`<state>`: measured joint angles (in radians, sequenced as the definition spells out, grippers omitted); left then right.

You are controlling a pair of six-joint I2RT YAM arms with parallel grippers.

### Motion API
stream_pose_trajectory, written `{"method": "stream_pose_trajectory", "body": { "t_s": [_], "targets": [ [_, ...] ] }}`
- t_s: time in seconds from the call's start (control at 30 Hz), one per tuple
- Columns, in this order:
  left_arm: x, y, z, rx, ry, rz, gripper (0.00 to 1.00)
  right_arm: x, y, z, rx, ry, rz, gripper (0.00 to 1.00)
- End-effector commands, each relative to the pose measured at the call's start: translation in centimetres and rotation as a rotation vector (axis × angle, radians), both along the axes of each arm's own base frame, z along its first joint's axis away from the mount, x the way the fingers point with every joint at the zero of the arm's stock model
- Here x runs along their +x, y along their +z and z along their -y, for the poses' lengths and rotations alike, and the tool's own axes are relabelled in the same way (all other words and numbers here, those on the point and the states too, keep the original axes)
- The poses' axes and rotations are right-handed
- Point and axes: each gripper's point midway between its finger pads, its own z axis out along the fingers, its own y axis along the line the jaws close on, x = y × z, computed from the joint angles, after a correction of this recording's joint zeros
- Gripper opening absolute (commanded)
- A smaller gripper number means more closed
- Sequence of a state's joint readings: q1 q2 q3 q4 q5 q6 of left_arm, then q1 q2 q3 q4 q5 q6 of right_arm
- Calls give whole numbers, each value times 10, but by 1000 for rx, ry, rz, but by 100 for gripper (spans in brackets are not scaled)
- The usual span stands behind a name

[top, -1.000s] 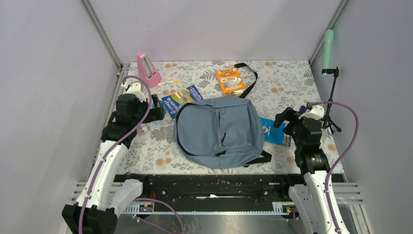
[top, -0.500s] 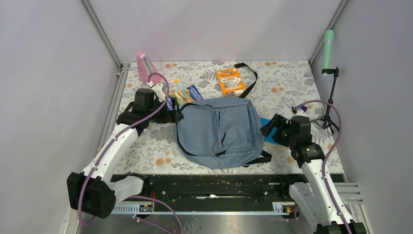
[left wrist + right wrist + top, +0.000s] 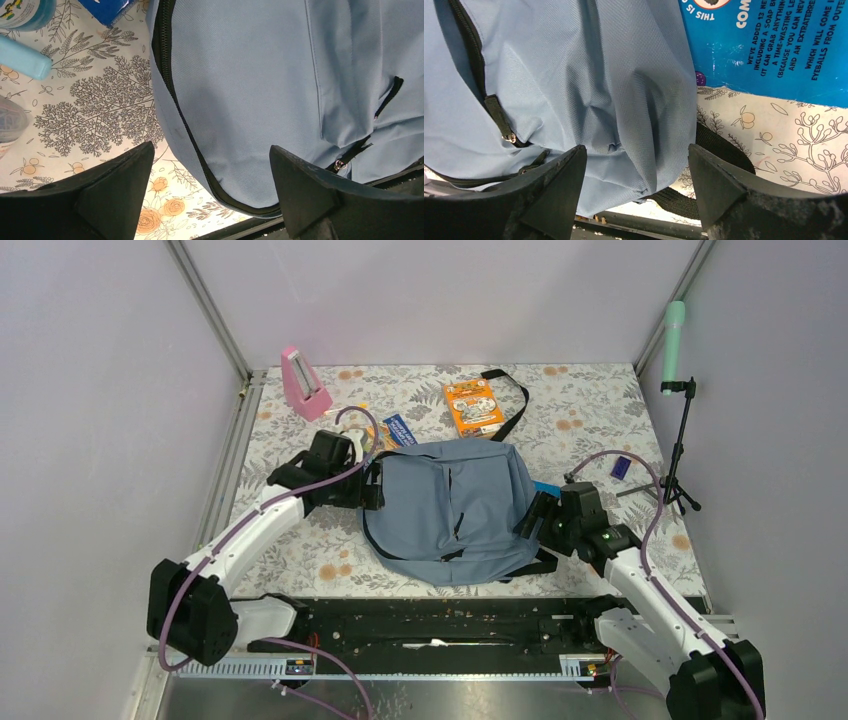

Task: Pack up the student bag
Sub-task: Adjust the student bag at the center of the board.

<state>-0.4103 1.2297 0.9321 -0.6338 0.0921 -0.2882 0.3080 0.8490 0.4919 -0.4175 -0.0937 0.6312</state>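
While it lies flat near the middle of the flower-printed table (image 3: 590, 410), the student bag (image 3: 445, 510) shows as a soft, rounded shape of finely woven grey-blue cloth, puckered into creases at its near right corner. A dark toothed zipper (image 3: 170, 95) curves along its left edge. A black webbing strap (image 3: 724, 150) pokes out from under its right side, beside a glossy blue printed card (image 3: 774, 45) that the bag partly covers.

The left gripper (image 3: 372, 485) sits at the bag's left edge, its matte black, wedge-shaped fingers (image 3: 110, 200) spread wide and holding nothing; the zippered edge lies between them. The right gripper (image 3: 528, 518) is at the bag's right side, its fingers (image 3: 724, 195) a little less wide apart above the creased cloth. Whether either touches the fabric I cannot tell.
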Motion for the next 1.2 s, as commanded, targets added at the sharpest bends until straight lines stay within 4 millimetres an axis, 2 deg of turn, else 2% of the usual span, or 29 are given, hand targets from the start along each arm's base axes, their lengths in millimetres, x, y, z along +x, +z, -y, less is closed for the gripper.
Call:
{"method": "stream_pose_trajectory", "body": {
  "t_s": [0.0,0.13,0.3,0.43,0.53,0.6,0.8,0.87,0.97,1.03,1.17],
  "targets": [
    [7,-9,-4,38,15,-3,85,8,-1,2,-31,-28,30,78],
    [7,-15,-4,48,16,-26,74,7,-3,4,-58,-18,36,70],
    [6,-23,-11,88,33,-45,73,6,-9,2,-65,-7,24,67],
    [7,-27,-11,94,30,-56,79,10,-10,3,-84,-2,43,68],
    [4,-32,-7,82,17,-84,77,13,-8,0,-79,12,57,61],
    [1,-37,-2,63,1,-109,71,15,-6,-3,-73,22,68,51],
    [1,-37,8,16,-24,-117,25,27,6,-4,-90,40,117,11],
    [2,-30,11,-8,-29,-85,13,34,16,-3,-112,44,147,2],
    [5,-10,18,-61,-53,-2,0,48,39,-1,-143,59,212,0],
    [7,8,24,-96,-83,84,0,57,57,-1,-163,68,256,0],
    [11,65,37,-172,-147,339,0,74,92,1,-209,81,346,0]
  ]
}}
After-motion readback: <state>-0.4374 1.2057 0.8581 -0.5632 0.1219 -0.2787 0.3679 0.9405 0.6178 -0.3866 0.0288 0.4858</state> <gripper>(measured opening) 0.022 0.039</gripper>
